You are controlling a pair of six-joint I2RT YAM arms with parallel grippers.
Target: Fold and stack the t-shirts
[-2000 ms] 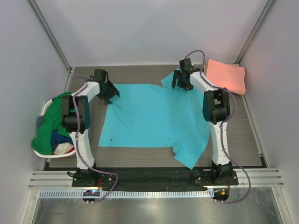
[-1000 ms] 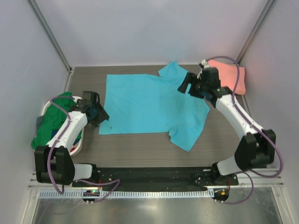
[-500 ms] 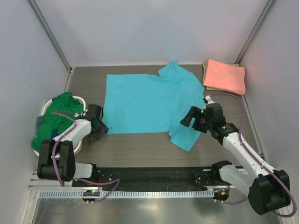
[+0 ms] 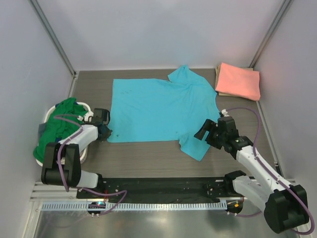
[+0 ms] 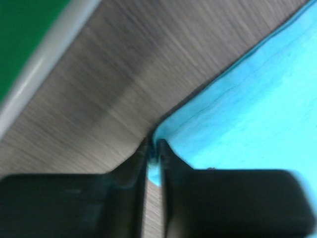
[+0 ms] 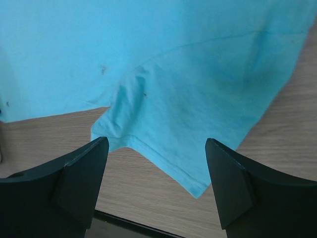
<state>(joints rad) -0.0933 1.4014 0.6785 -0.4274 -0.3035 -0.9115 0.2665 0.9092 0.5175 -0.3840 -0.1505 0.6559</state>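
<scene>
A sky-blue t-shirt (image 4: 158, 109) lies spread flat on the table, one sleeve pointing to the near right. My left gripper (image 4: 105, 132) sits low at its near left corner. In the left wrist view the left gripper (image 5: 153, 151) is shut on that corner of the sky-blue t-shirt (image 5: 247, 114). My right gripper (image 4: 200, 134) hovers open over the near sleeve. In the right wrist view the right gripper (image 6: 156, 144) has its fingers wide apart above the sleeve (image 6: 183, 119), holding nothing. A folded salmon-pink t-shirt (image 4: 238, 81) lies at the far right corner.
A white basket (image 4: 49, 112) at the left edge holds a crumpled green t-shirt (image 4: 57, 131) with navy cloth under it. Its rim (image 5: 44, 64) shows close beside my left gripper. Grey walls enclose the table on three sides.
My left gripper slid up to the blue shirt's near left corner and shut on it. The right gripper shifted slightly nearer over the sleeve and stayed open.
</scene>
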